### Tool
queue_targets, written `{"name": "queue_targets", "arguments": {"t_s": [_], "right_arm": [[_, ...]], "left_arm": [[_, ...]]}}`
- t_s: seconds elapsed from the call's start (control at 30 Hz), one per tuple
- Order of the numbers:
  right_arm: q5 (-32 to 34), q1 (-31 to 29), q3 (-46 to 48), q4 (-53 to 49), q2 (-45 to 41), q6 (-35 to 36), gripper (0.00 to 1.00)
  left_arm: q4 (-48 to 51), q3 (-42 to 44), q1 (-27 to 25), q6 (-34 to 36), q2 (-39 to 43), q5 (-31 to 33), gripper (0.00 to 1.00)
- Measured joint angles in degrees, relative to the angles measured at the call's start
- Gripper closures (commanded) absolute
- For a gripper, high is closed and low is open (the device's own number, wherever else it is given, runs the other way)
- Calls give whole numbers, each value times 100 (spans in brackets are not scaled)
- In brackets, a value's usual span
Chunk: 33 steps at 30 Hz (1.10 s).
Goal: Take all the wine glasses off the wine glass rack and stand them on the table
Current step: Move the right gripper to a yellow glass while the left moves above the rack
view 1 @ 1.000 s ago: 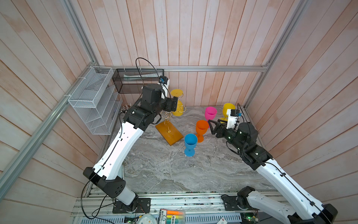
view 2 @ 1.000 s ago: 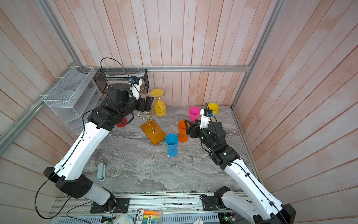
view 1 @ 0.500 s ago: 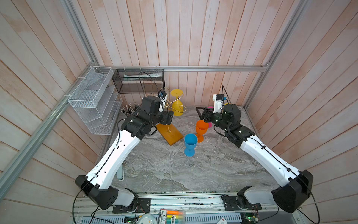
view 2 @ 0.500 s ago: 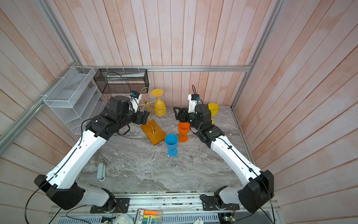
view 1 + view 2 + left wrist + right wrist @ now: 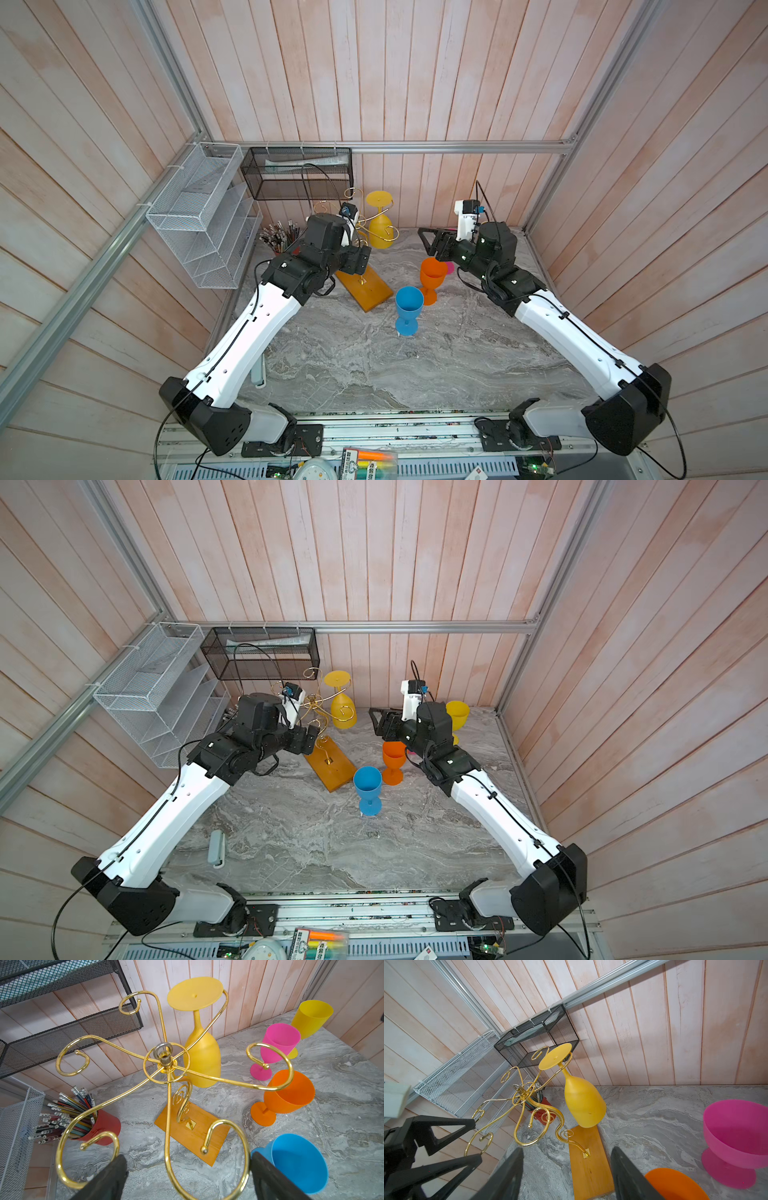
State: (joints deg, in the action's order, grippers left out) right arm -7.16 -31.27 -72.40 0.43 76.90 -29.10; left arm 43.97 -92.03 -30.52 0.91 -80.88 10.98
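The glass [image 5: 380, 236] hangs upside down on the rack [image 5: 365, 289], on the wall side, its foot resting on one scroll arm and its bowl clear of the wooden base; the rack stands on the worktop [image 5: 415, 365] with an orange glass [image 5: 432, 274] and a blue glass [image 5: 409, 305] just beside it.

The right hand [image 5: 567, 1148] is spread and empty, above the orange glass and aimed at the rack; the left hand [image 5: 187, 1155] is spread wide and empty at the near side of the rack, with a scroll arm seemingly between its jaws but not pinched.

The step looks like the left hand's reach for a scroll arm, to hold the rack.

To take the glass off well afterwards:
- bring the jaws level with the bowl's widest part; the smooth, tapered bowl may slip out of a grip lower down
- close gently
- raise the foot a little off the wire, then draw it out through the scroll's open end
- don't pull straight away, as the light rack could tip
- let the left hand steady the rack meanwhile
- keep the right wrist high over the orange glass
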Motion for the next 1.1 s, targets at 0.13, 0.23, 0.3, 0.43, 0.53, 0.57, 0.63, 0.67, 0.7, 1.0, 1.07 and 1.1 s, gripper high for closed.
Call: {"name": "queue_targets", "arguments": {"t_s": [0.13,0.23,0.3,0.43,0.53,0.57,0.63,0.67,0.7,1.0,1.07,1.1], "right_arm": [[22,-11,2,-4,-9,13,33],[46,-11,2,-2,-20,20,33],[46,-11,2,0,-20,22,33],[48,-20,2,0,-20,26,33],[46,-22,2,-2,-20,26,33],[46,-22,2,-2,-20,26,33],[46,-37,2,-2,-20,24,33],[46,-46,2,-2,-20,24,33],[46,-59,2,-2,-20,24,33],[46,-129,-151,-15,114,-42,39],[48,-131,-254,-28,210,-125,39],[50,-131,-328,-44,286,-190,40]], "left_arm": [[-17,0,33,48,-168,85,6],[-22,0,105,63,-203,107,6],[-24,0,177,63,-203,151,6],[-24,0,337,63,-203,214,6],[-26,0,455,61,-203,286,6],[-26,0,481,61,-203,304,6],[-26,0,533,59,-203,348,6],[-26,0,549,59,-203,374,6],[-26,0,566,57,-203,402,6],[-24,28,839,4,-157,498,6],[-24,37,916,-24,-138,546,6],[-28,48,951,-33,-116,562,6]]}}
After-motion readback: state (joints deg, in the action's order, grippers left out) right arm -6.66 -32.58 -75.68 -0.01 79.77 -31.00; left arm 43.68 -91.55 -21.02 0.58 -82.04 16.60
